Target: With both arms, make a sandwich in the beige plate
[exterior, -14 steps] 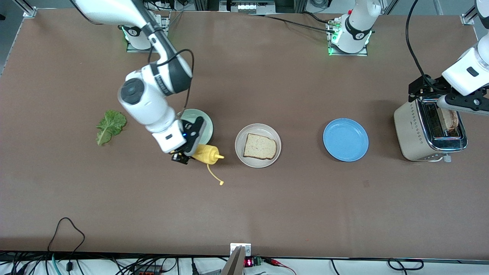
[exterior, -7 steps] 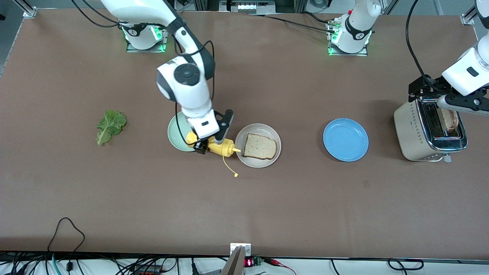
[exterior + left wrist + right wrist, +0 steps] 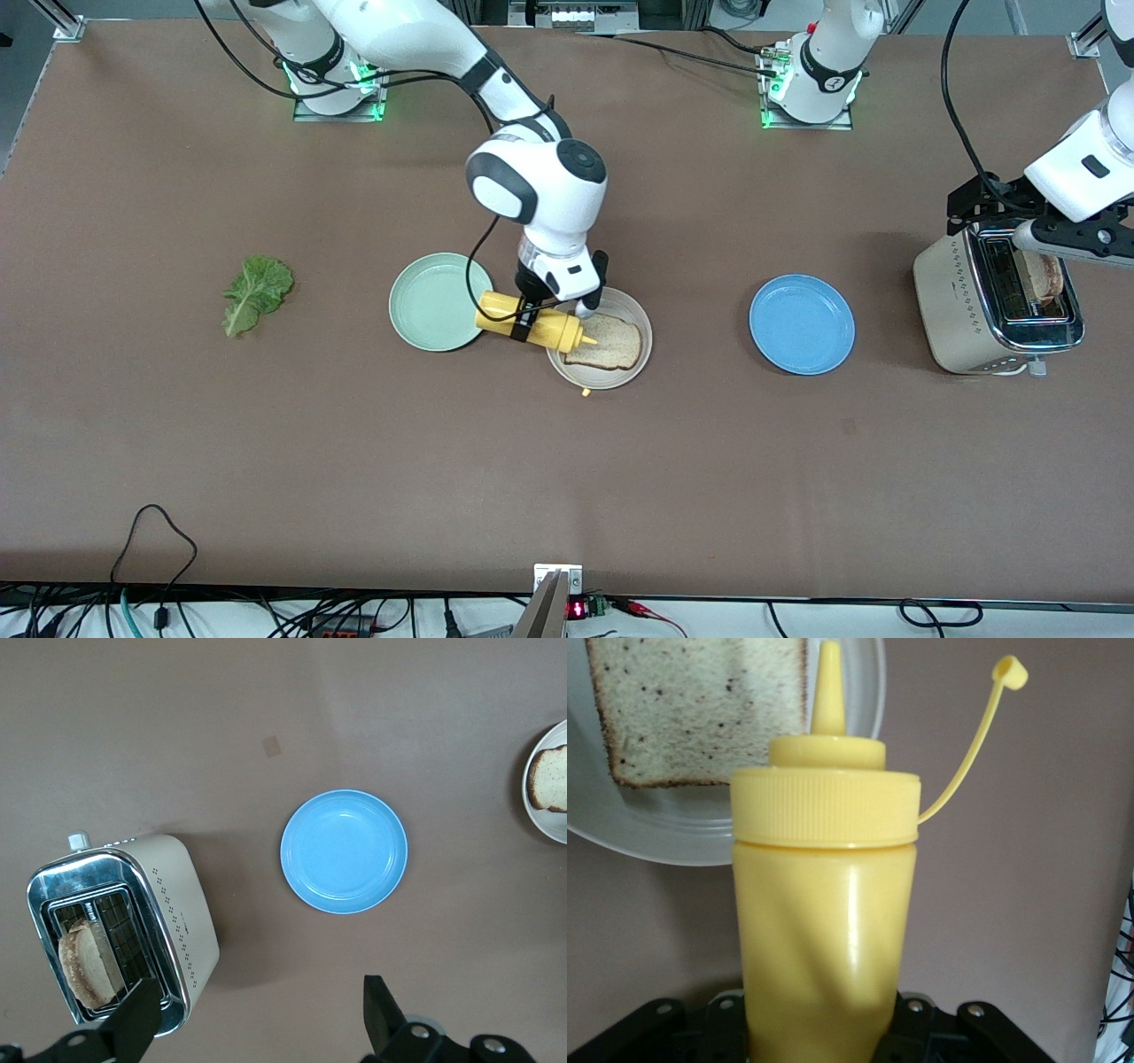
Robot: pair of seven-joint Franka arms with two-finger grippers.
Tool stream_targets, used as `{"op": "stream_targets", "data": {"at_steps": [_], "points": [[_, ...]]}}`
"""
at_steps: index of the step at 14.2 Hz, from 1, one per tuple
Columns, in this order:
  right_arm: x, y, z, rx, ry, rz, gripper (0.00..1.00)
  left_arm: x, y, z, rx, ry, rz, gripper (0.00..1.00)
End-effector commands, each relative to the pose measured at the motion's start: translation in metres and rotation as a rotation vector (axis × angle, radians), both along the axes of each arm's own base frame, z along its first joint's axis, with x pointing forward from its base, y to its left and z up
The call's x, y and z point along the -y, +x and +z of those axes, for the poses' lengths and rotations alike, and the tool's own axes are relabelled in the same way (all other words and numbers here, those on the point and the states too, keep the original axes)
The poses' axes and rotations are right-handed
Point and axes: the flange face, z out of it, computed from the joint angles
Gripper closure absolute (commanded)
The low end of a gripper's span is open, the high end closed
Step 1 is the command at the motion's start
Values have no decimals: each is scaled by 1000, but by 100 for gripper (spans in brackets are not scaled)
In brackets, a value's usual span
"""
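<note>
Right arm tips a mustard bottle over the bread on the beige plate.

The right gripper, wrist bent down, clamps a yellow squeeze bottle lying nearly level, nozzle over the bread slice on the beige plate, beside the mint-green plate. The left gripper waits with fingers spread over the toaster, which holds a toast slice. The lettuce leaf lies toward the right arm's end.

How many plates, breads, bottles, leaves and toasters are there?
Plates: 3, mint-green plate, beige plate, blue plate
Bread slices: 2, on plate, in toaster
Yellow bottle: 1
Lettuce leaf: 1
Toaster: 1
Total: 8
</note>
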Motion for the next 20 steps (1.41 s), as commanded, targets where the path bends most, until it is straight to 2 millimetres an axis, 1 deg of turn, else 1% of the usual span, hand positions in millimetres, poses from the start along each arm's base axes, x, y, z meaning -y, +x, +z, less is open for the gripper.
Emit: {"op": "stream_targets", "data": {"at_steps": [1,3,4,6,7,9,10,11,12,13,14,15,16,17,19,20], "points": [[-14,-7,-20,41,-65,29,83,0,-1,9,3,20,4,0],[-12,-4,-23,50,-76,23,83,-1,-1,8,0,20,5,0],[-13,-3,-19,54,-72,24,83,-1,-1,8,0,20,5,0],[-14,-3,-19,54,-71,27,83,-1,-1,8,0,20,5,0],[-12,-1,-18,53,-72,24,83,-1,-1,8,0,20,4,0],[-7,5,-9,44,-73,25,83,-1,-1,8,0,20,5,0],[-1,9,1,33,-75,16,83,-1,-1,8,0,20,4,0],[10,19,5,4,-58,-9,83,-1,-1,8,0,20,4,0],[22,31,33,-19,-17,-16,83,-1,-1,8,0,20,2,0],[30,36,51,-47,5,-2,83,-1,-1,8,0,20,2,0],[41,39,75,-88,25,5,83,-1,-1,8,0,20,4,0],[62,46,105,-150,82,-19,83,0,-1,8,0,20,2,0],[77,49,118,-178,113,-18,83,-1,-1,8,0,20,4,0],[91,51,138,-193,157,-25,83,-1,-1,8,0,20,4,0],[118,58,168,-250,274,-40,83,0,-1,8,0,20,2,0],[131,58,184,-278,334,-33,83,-1,-1,8,0,20,4,0]]}}
